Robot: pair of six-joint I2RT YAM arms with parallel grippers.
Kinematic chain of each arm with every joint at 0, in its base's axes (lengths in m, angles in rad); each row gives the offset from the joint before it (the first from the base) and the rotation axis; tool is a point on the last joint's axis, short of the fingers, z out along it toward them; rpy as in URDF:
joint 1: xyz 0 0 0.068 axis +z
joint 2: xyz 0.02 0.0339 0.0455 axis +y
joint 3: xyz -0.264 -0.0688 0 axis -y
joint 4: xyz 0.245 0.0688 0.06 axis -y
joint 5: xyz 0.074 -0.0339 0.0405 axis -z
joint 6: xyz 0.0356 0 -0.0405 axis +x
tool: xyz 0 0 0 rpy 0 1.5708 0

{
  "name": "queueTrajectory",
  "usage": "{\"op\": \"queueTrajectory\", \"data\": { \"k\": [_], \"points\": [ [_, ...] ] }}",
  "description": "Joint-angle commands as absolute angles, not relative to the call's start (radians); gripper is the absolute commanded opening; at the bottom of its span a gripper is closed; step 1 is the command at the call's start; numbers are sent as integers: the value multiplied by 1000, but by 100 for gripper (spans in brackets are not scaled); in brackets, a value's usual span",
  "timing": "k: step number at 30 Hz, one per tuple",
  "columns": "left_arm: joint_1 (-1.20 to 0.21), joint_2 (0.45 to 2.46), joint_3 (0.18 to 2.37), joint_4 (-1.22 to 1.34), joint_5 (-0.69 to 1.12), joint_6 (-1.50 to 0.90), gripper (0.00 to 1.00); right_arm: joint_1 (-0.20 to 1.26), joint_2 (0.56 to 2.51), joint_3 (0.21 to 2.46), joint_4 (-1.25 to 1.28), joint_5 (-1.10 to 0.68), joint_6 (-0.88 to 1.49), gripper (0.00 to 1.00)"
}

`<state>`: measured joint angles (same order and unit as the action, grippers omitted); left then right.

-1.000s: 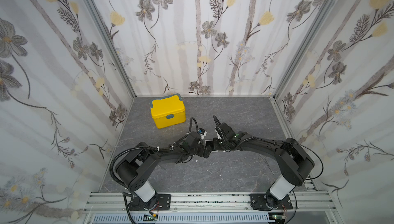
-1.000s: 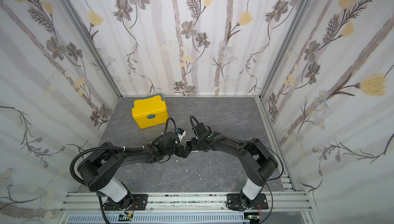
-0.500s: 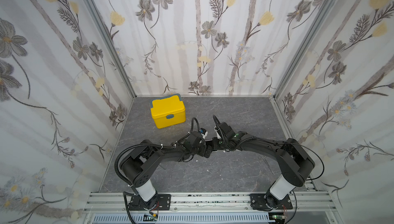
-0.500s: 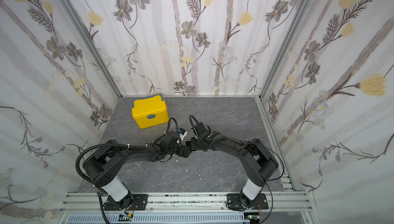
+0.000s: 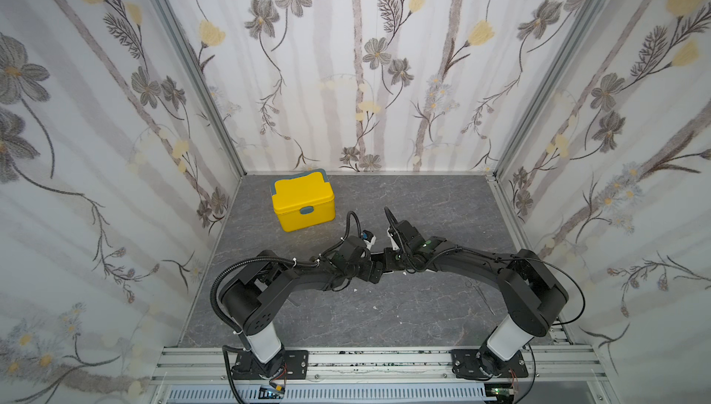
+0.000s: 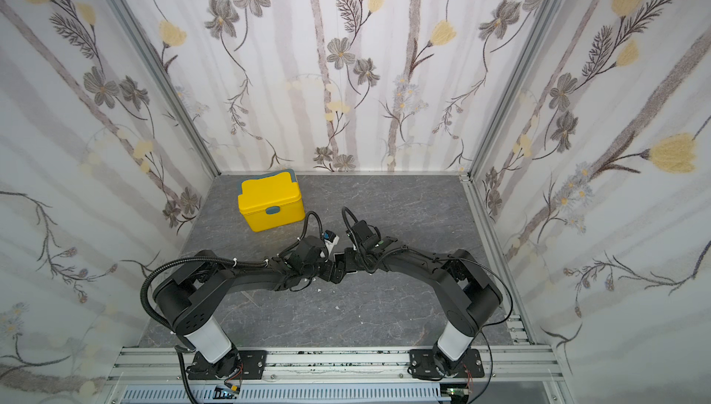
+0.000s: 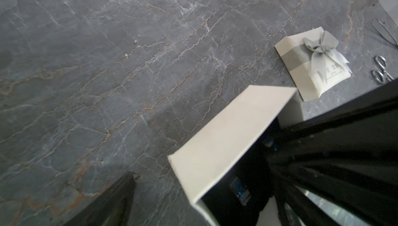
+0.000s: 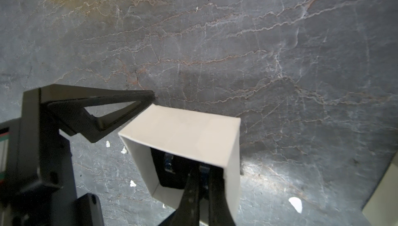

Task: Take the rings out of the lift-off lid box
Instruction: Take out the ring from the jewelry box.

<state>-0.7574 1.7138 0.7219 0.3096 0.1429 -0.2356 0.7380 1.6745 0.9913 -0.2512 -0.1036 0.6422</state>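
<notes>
Left jaws wide open beside white box point(image 8: 183, 132), right jaws shut inside it, hold unclear, both as before.

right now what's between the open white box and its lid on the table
Nothing. In the left wrist view only a strip of bare grey table separates the white box from its lid.

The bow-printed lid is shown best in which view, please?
Left wrist view: the lid shows nearly whole, bow up. In both top views the arms hide it; the right wrist view shows perhaps a pale edge.
</notes>
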Motion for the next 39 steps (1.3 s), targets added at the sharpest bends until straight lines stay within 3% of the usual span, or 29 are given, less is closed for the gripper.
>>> {"op": "queueTrajectory", "data": {
  "k": [1,30,39],
  "points": [
    [-758,1723,723,273,156,-242,100,735,1666,994,-236,-126,635,0],
    [-758,1729,718,269,171,-244,100,688,1650,989,-241,-210,605,0],
    [-758,1537,746,177,220,-219,100,693,1692,1030,-302,-141,576,0]
  ]
}}
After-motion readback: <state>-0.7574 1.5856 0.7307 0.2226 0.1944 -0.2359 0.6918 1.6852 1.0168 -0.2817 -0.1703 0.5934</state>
